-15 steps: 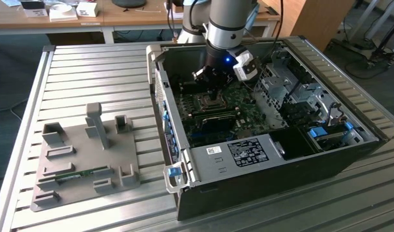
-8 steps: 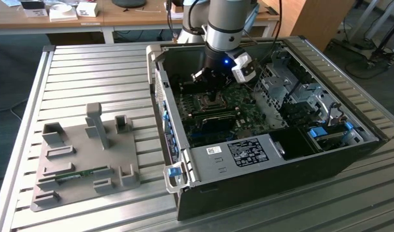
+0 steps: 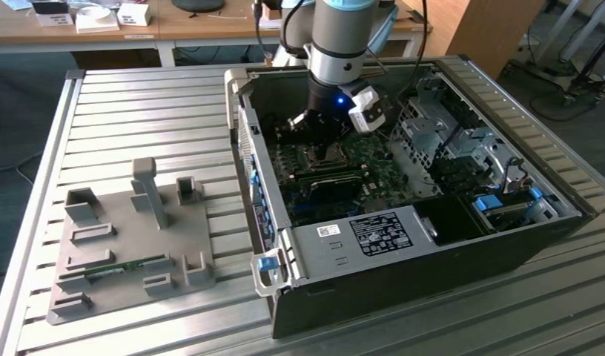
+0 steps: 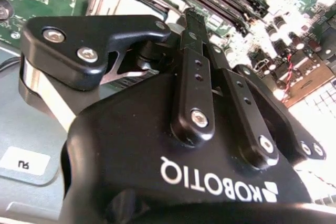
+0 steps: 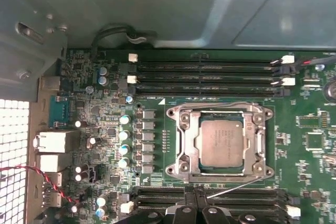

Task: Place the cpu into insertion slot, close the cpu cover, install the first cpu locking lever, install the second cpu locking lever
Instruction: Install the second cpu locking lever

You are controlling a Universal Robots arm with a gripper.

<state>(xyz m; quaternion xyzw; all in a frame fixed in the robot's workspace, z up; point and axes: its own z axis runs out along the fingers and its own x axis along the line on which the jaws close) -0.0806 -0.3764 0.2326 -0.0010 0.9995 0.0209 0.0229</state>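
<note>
In the first wrist view the cpu (image 5: pixel 222 142), a silver-grey square, lies flat in the insertion slot (image 5: pixel 266 171) on the green motherboard. The cpu cover (image 5: pixel 185 141), a metal frame, lies down around it. One thin wire lever (image 5: pixel 220 103) runs along the slot's side nearest the case wall. A second wire lever (image 5: pixel 233 187) slants up off the opposite side toward my gripper (image 5: pixel 196 203). The black fingers (image 4: pixel 190 30) look pressed together, with nothing seen between them. In the exterior view the gripper (image 3: pixel 313 127) hangs inside the open black case, just above the slot (image 3: pixel 322 156).
Long black memory slots (image 5: pixel 205 69) flank the socket on both sides. The case wall (image 3: pixel 245 141) and a drive cage (image 3: pixel 451 141) close in around the arm. A grey fixture plate (image 3: pixel 124 237) sits on the slatted table at the exterior view's left.
</note>
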